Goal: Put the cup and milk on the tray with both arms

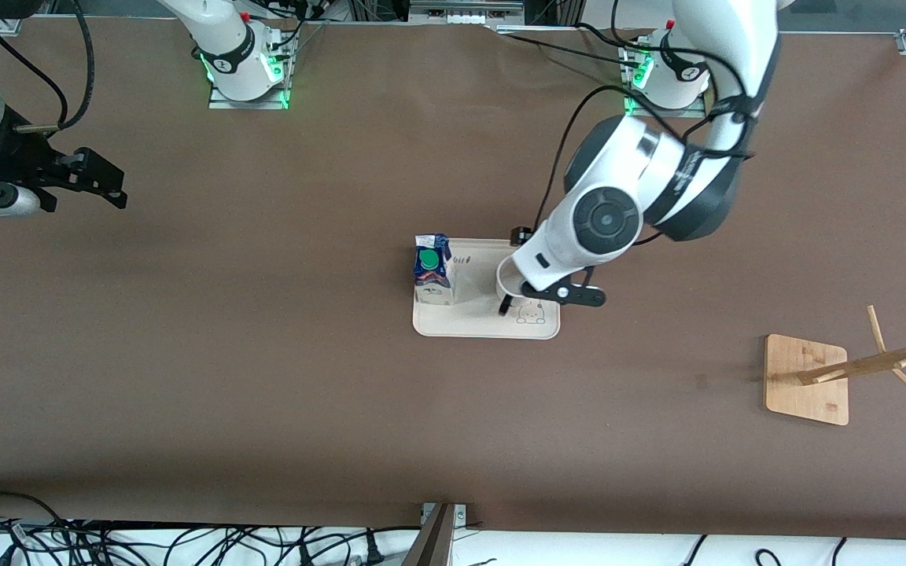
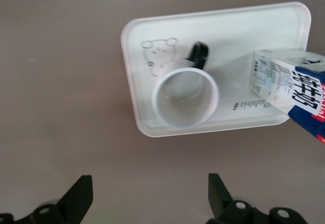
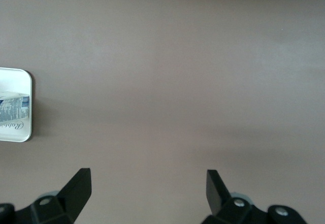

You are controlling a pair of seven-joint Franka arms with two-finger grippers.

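You had tray (image 1: 475,324) at mid-table with both items on it. Milk (image 1: 432,270) stood upright at tray's end toward right arm. Cup (image 2: 185,96) sat upright at end toward left arm, beside bunny drawing (image 2: 158,53), black handle toward it, apart from milk. Your left gripper (image 2: 147,199) hung above tray, just off its rim, jaws wide, holding nothing. Your right gripper (image 3: 147,196) waited over bare table toward right arm's end, jaws wide, empty. Wooden rack (image 1: 807,380) stood toward left arm's end, well apart from tray.

The cup (image 2: 185,97) and the milk (image 1: 432,270) stand on the tray (image 1: 469,324).
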